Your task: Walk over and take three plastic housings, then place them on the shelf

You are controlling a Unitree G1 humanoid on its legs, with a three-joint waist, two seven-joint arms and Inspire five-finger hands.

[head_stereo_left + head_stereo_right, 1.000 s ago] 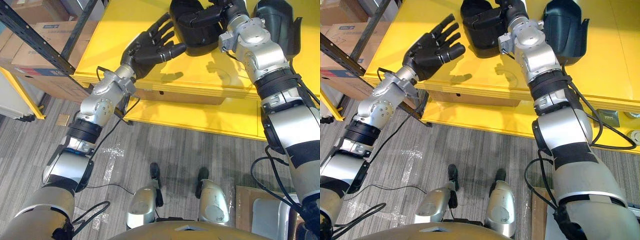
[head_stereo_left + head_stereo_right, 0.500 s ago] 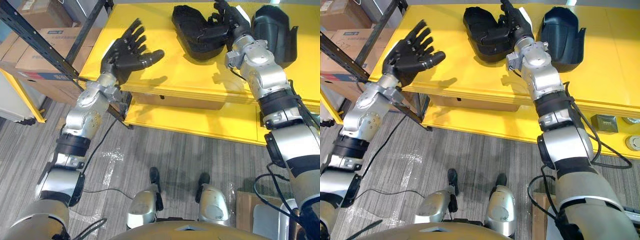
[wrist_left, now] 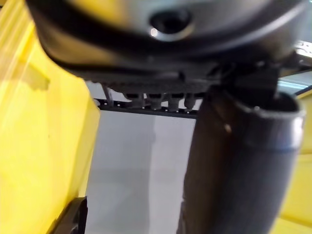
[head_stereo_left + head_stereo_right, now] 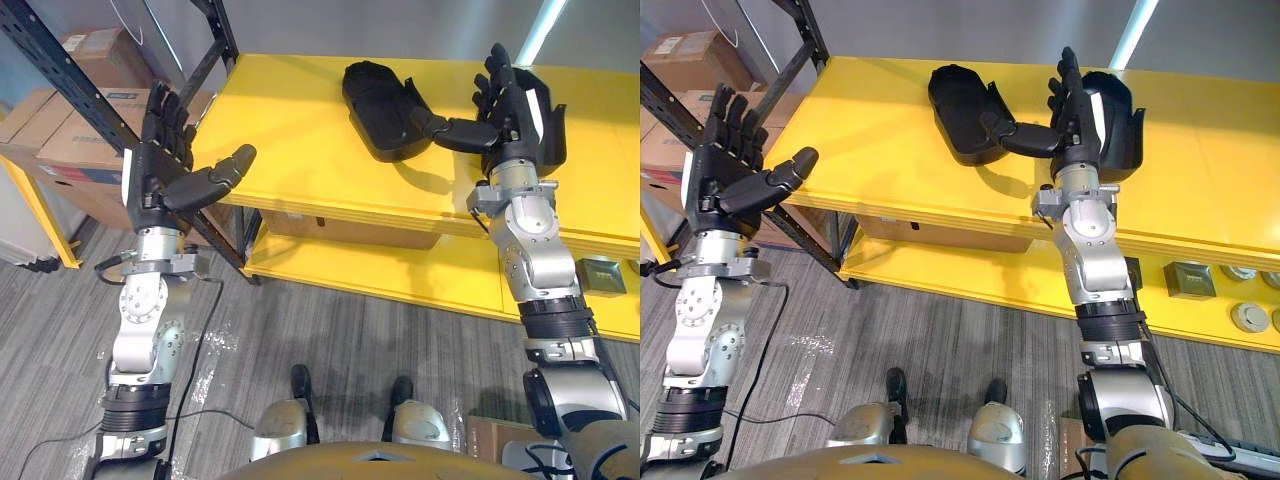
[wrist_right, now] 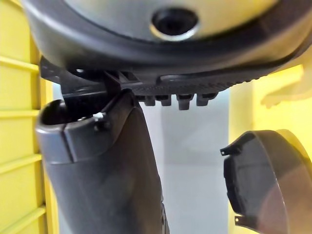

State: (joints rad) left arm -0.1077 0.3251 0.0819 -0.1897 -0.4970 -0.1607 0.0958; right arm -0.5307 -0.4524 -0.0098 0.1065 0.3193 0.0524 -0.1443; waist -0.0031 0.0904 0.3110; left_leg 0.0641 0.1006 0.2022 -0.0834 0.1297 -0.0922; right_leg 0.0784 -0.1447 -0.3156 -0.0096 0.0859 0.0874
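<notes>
Lying on the yellow table (image 4: 300,140), one black housing (image 4: 378,100) sits just left of the raised right hand (image 4: 1077,118), and a second housing (image 4: 1122,115) sits just behind it. Both hands hold nothing, fingers (image 4: 497,70) straight and spread. The left hand (image 4: 160,170) hovers at the table's left end beside a dark rack (image 4: 220,35).

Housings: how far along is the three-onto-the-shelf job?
Two of three, if the yellow surface is the shelf: the left housing and the right housing lie on it. In hand: nothing. The left hand and the right hand are open and raised, the right one in front of the right housing. Left: going by this count, probably one more housing to fetch and place.
</notes>
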